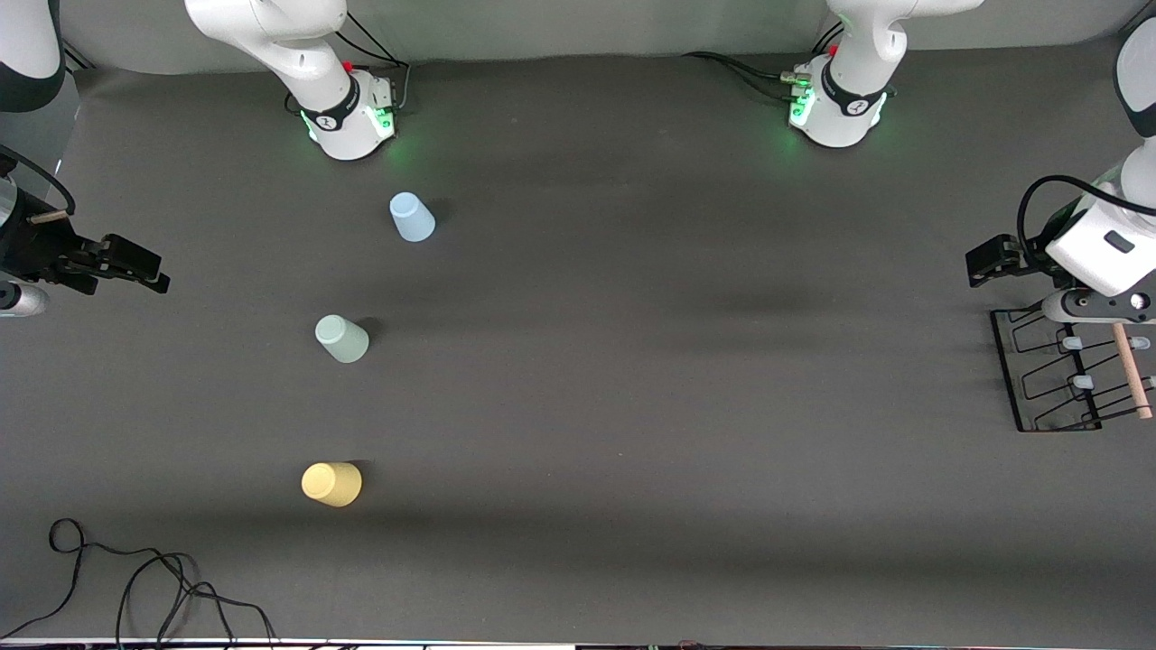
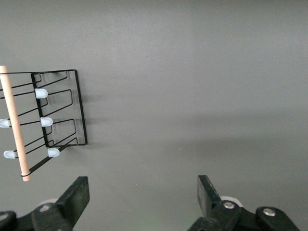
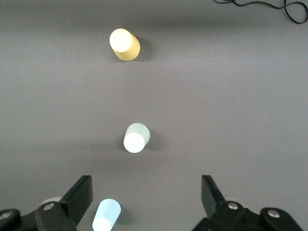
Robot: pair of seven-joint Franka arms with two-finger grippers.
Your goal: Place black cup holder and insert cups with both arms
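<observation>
Three little cups sit upside down on the dark table, all toward the right arm's end. Blue cup is the farthest from the front camera, the green cup is nearer, and the yellow cup is nearest of all. They are well apart from each other. No cup is on a peg yet. At the left arm's end sits the black cup holder, right by the edge of the table, with its wooden handle across the top and its pegs tipped pale blue. The left tool hangs over the table just beside the holder, with its two fingers spread wide and nothing in them. The right tool hangs over the edge of the table at the right arm's end, also spread wide and empty, with the cups out in front of it. I think the job has hardly begun, and the holder needs to come to the middle first. What could go wrong? The holder is thin wire, so the left tool might catch a peg and not the handle, and then the holder could tip or slide off the edge. The cups are light and smooth, so a bump from a finger could knock one over and make it roll.
</observation>
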